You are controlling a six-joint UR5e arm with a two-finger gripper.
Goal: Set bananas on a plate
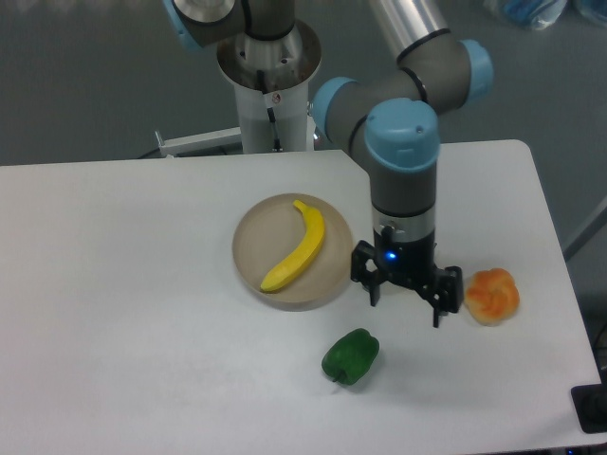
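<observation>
The yellow curved banana [297,248] lies on the round beige plate [254,239] at the middle of the white table, running from the plate's back right to its front left. My gripper [406,303] hangs just right of the plate, between it and the orange lumpy bread roll. Its two black fingers are spread apart and hold nothing. It does not touch the plate or the banana.
An orange lumpy bread roll sits on the table right of the gripper. A green bell pepper [350,357] lies in front of the plate. The arm's base column [270,90] stands behind the table's back edge.
</observation>
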